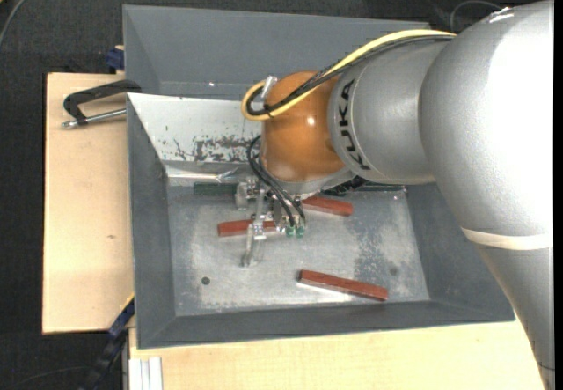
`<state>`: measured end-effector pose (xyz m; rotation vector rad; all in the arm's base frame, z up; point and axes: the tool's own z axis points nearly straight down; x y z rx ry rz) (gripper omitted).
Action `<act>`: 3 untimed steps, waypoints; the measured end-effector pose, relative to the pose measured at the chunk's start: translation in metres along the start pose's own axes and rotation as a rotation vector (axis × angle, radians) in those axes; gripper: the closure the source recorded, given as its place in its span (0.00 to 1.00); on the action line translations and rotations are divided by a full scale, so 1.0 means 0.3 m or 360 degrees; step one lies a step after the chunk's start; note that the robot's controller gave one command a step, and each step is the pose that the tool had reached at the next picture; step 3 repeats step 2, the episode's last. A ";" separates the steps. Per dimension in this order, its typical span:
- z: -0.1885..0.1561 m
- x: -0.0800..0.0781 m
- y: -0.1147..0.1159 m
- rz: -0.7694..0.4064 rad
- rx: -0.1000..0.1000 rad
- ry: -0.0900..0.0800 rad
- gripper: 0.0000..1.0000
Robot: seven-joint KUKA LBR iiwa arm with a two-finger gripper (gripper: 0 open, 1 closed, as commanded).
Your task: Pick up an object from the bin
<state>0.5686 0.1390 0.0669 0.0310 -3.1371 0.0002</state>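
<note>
My gripper [253, 246] hangs below the orange wrist cover, low over the middle of the bin floor. A short red-brown flat stick [232, 227] lies just to its left, one end reaching under the gripper; whether they touch is hidden. A second red-brown stick [332, 206] lies to the right, partly under the arm. A dark green-black strip [211, 189] rests by the back wall, up and left of the gripper.
A longer red-brown stick [343, 285] lies near the bin's front wall, right of centre. A small dark speck [205, 282] sits on the floor at front left. The arm covers the bin's right and back-right parts.
</note>
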 end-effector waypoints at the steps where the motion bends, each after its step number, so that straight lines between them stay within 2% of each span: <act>1: -0.014 -0.003 0.005 -0.0001 -0.0003 -0.0008 1.00; 2: -0.485 -0.064 -0.118 0.0038 -0.0004 -0.0032 1.00; 3: -0.485 -0.064 -0.118 0.0038 -0.0004 -0.0032 1.00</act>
